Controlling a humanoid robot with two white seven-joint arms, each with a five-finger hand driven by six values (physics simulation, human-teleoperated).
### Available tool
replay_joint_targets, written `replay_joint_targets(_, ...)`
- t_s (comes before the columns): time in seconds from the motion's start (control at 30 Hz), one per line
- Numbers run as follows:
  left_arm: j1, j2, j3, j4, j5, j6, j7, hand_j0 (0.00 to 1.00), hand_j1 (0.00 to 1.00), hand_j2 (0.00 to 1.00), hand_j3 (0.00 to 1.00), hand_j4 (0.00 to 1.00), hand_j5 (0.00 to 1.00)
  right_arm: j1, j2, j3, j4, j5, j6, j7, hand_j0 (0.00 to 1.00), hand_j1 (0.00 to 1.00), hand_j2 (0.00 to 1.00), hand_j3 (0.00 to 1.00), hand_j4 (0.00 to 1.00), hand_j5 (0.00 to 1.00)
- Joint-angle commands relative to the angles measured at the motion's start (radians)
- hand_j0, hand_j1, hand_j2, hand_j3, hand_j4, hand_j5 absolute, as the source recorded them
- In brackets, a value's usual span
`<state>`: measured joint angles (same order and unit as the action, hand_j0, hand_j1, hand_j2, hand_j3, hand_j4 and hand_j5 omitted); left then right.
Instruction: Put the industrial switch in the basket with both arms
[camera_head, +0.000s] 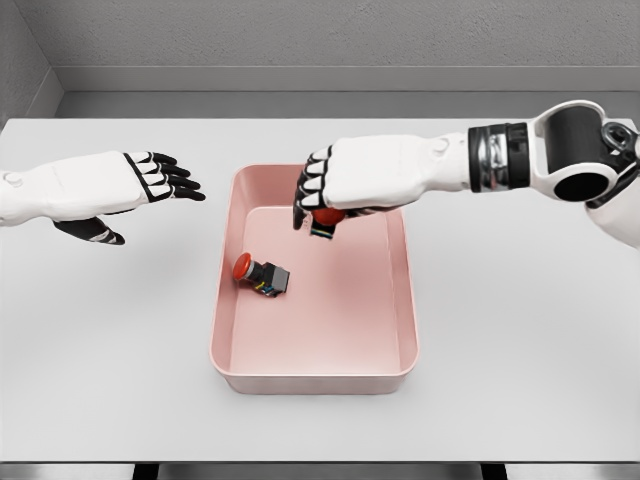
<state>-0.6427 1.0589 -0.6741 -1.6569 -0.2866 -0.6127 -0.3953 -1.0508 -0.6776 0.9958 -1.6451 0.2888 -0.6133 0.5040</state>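
A pink basket (405, 300) sits in the middle of the white table. Inside it, near the left wall, lies an industrial switch (262, 274) with a red button and a black body. My right hand (322, 205) hovers over the basket's far end, fingers curled down around a second industrial switch (326, 219), whose red button and black body show just below the palm. My left hand (160, 180) floats left of the basket, above the table, fingers stretched out flat and holding nothing.
The white table (110, 340) spreads out on both sides of the basket and ends at a dark front edge. A grey wall rises behind it.
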Motion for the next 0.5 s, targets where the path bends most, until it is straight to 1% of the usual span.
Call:
replay_joint_targets(0.0,0.0,0.001,0.001,0.0,0.007,0.002,0.001,1.0,1.0,1.0,1.0,1.0,1.0,0.0,0.006,-0.006,-0.001,-0.005,0.002,-0.002,1.0,1.0,1.0,1.0,1.0,1.0)
replay_joint_targets(0.1,0.0,0.001,0.002,0.0,0.007,0.002,0.006,1.0,1.0,1.0,1.0,1.0,1.0,0.002,-0.008,-0.02,0.001,-0.005,0.002,-0.001,1.0,1.0,1.0,1.0,1.0,1.0)
replay_joint_targets(0.13,0.0,0.001,0.002,0.0,0.007,0.002,0.024,1.0,1.0,1.0,1.0,1.0,1.0,0.005,-0.014,-0.031,0.002,-0.005,0.002,0.001,1.0,1.0,1.0,1.0,1.0,1.0)
replay_joint_targets(0.2,0.0,0.001,0.002,0.0,0.006,0.002,0.026,1.0,1.0,1.0,1.0,1.0,1.0,0.006,-0.042,-0.037,0.002,-0.005,0.002,0.001,1.0,1.0,1.0,1.0,1.0,1.0)
replay_joint_targets(0.27,0.0,0.003,0.002,0.0,0.006,0.002,0.026,1.0,1.0,1.0,1.0,1.0,1.0,0.014,-0.059,-0.068,0.004,-0.005,0.002,-0.001,1.0,1.0,1.0,1.0,1.0,1.0)
replay_joint_targets(0.37,0.0,0.003,0.001,0.0,0.006,0.002,0.026,1.0,1.0,1.0,1.0,1.0,1.0,0.02,-0.122,-0.094,0.007,-0.013,0.002,-0.002,1.0,1.0,1.0,1.0,1.0,1.0)
replay_joint_targets(0.47,0.0,0.001,0.001,-0.001,0.01,0.002,0.016,1.0,1.0,1.0,1.0,1.0,1.0,0.067,-0.2,-0.135,0.013,-0.031,0.002,-0.002,1.0,1.0,1.0,1.0,1.0,1.0)
